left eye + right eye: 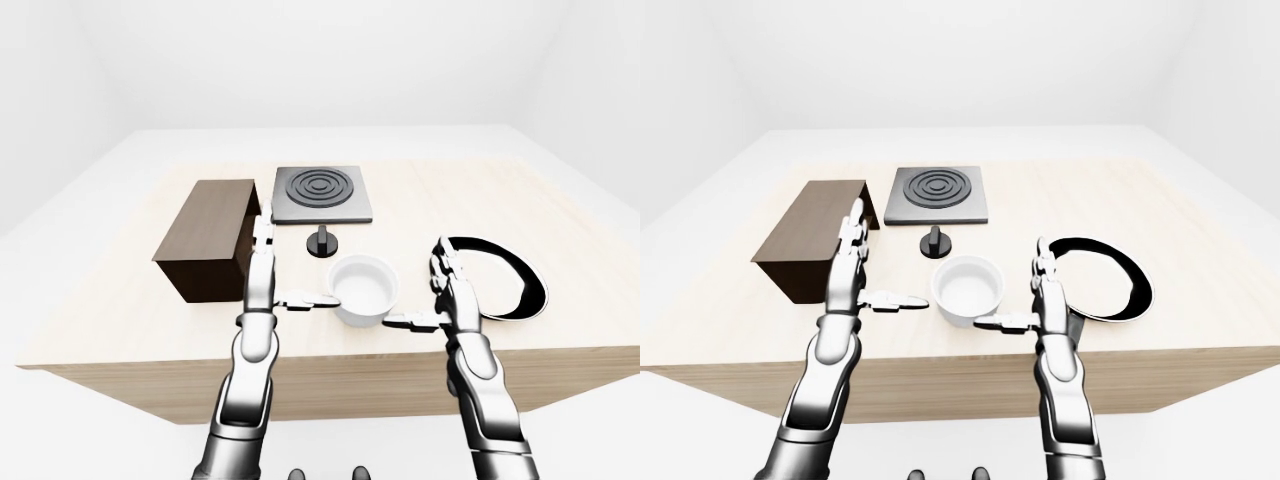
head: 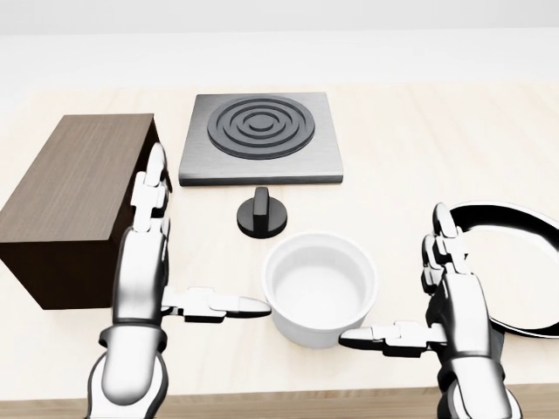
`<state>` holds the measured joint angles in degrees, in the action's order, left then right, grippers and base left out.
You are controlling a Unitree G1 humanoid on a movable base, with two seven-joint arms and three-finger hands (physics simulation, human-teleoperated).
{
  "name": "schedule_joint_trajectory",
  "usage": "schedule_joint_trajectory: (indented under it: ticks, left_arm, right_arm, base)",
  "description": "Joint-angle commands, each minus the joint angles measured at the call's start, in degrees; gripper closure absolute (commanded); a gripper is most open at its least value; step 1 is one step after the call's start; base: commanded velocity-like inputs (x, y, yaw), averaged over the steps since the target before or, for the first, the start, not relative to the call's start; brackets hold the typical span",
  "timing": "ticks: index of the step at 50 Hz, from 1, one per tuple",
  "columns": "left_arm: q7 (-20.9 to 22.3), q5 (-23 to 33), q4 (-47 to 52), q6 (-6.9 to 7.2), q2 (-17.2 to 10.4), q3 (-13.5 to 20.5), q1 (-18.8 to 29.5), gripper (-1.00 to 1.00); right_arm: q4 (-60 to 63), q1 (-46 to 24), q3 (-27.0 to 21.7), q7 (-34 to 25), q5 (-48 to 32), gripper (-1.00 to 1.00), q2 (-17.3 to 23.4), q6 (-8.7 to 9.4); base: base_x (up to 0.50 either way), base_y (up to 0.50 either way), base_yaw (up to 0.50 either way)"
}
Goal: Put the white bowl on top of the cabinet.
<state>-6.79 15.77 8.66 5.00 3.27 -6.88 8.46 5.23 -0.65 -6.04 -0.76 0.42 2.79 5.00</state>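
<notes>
The white bowl point(image 2: 320, 287) stands upright on the wooden table point(image 2: 410, 140), near its bottom edge in the head view. The dark brown cabinet point(image 2: 74, 201) lies to the left of it. My left hand point(image 2: 188, 253) is open just left of the bowl, thumb pointing at its wall. My right hand point(image 2: 410, 297) is open just right of the bowl, thumb reaching toward its lower rim. Neither hand closes round the bowl.
A grey stove plate point(image 2: 259, 138) with black rings lies above the bowl, with a black knob point(image 2: 262, 215) between them. A black frying pan point(image 2: 515, 262) lies to the right, partly behind my right hand. The table's bottom edge point(image 1: 330, 365) is close under my wrists.
</notes>
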Motion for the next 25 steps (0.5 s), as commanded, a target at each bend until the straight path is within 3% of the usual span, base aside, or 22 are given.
schedule_joint_trajectory:
  ticks: [1,14,25]
  left_arm:
    - [-1.97,6.27,0.68,0.0,1.62,-2.52,3.02,-1.0]
    - [2.42,17.11,6.32,0.0,4.89,-8.97,3.33,-1.0]
    - [8.27,30.19,11.33,0.0,7.19,-16.31,2.02,-1.0]
  right_arm:
    - [3.02,0.37,-1.45,-0.56,0.73,-1.0,0.49,0.0]
    - [5.22,0.15,-2.96,-1.06,2.07,-1.0,0.91,0.0]
    - [5.3,-1.02,-4.64,-0.98,3.48,-1.0,1.75,0.0]
  base:
    - [0.0,0.0,0.0]
    - [0.0,0.0,0.0]
    - [0.0,0.0,0.0]
